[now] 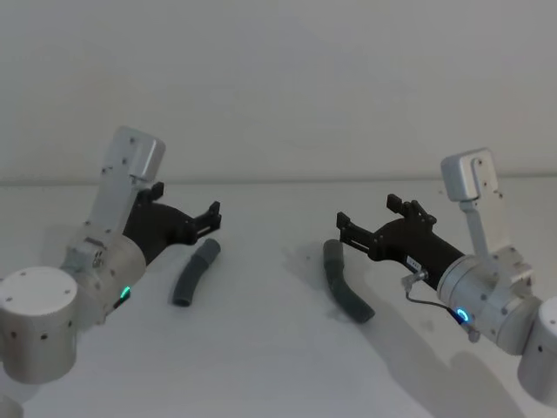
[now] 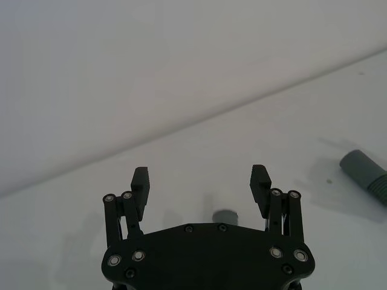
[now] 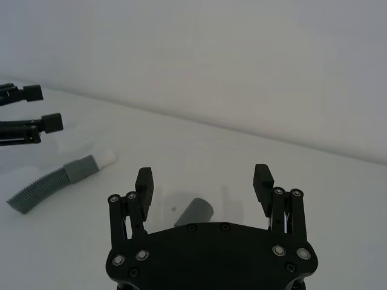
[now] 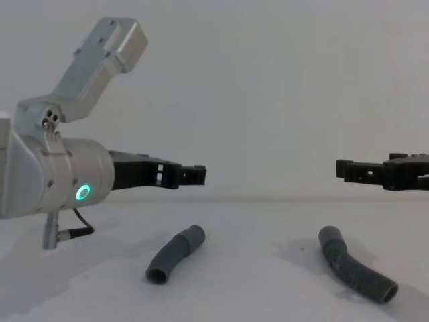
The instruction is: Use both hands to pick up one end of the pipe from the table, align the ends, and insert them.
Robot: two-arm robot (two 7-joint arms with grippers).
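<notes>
Two dark grey ribbed pieces of the pipe lie apart on the white table (image 1: 261,357). The left piece (image 1: 195,273) (image 4: 175,253) has a grey cuff and a white tip (image 3: 106,158). The right piece (image 1: 345,284) (image 4: 353,265) ends in a plain grey cuff (image 3: 195,212). My left gripper (image 1: 186,203) (image 2: 200,178) hovers open above the far end of the left piece, whose end (image 2: 225,216) peeks out under the jaws. Over the far end of the right piece my right gripper (image 1: 367,212) (image 3: 204,178) hangs open. Neither holds anything.
A pale wall (image 1: 278,78) rises behind the table's far edge. Bare table lies between the two pieces and in front of them. In the right wrist view the left gripper (image 3: 33,109) shows farther off, beyond the white-tipped piece.
</notes>
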